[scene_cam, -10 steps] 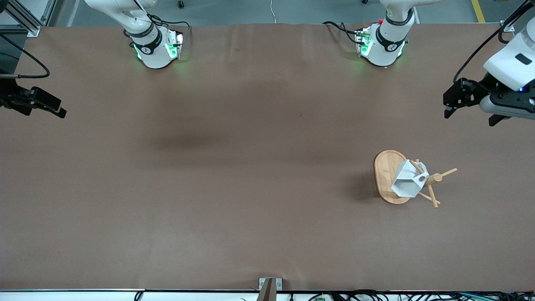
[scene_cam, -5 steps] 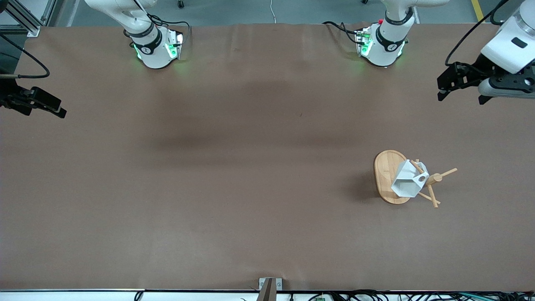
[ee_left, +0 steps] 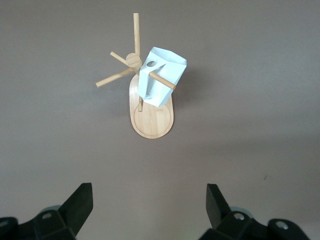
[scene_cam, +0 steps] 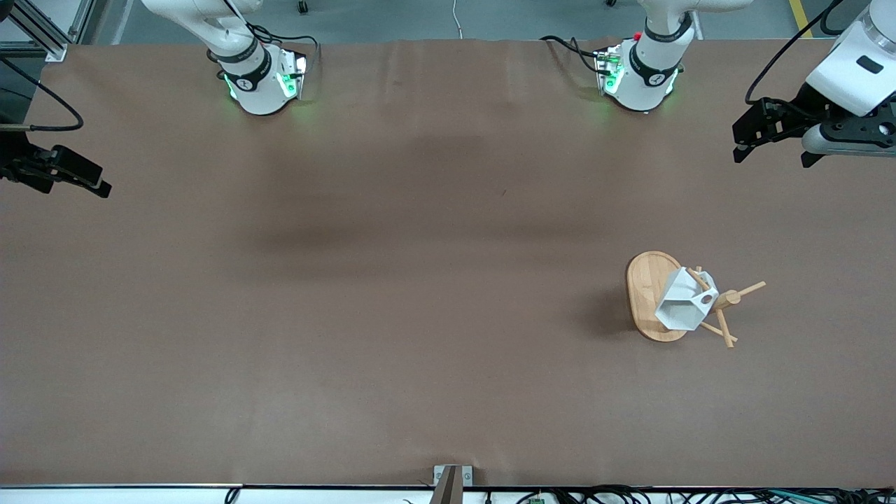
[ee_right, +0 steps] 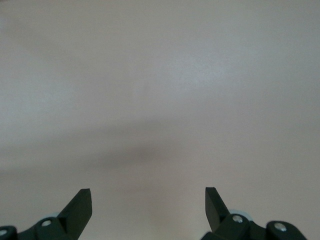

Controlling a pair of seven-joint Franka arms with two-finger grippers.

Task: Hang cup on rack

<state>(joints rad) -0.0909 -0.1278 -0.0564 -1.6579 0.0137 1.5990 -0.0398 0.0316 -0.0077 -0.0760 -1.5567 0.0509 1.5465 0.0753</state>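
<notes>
Front view: brown desk [scene_cam: 392, 280], bare over most of its surface. Item one, the rack [scene_cam: 654, 297], light bamboo, oval flat base, central post with thin crossing pegs, standing toward the left arm's end of the desk. Item two, the cup [scene_cam: 682, 302], white, faceted, hanging tilted on a peg through the round hole in its blocky handle, above the rack's base. Left claw [scene_cam: 752, 136], black, up in the air over the left arm's end of the desk, well apart from the rack, holding nothing. Right claw [scene_cam: 77, 175], black, over the right arm's end of the desk, waiting, holding nothing. Left wrist view: left claw [ee_left: 149, 205] with its two fingers spread wide and nothing between them; the rack [ee_left: 150, 115] seen from above on the desk [ee_left: 250, 150], the cup [ee_left: 162, 77] slung on one peg [ee_left: 162, 81] that passes through the handle, the cup's body over the oval base. Right wrist view: right claw [ee_right: 147, 207] fingers spread wide, nothing between them, over bare desk [ee_right: 160, 100].
</notes>
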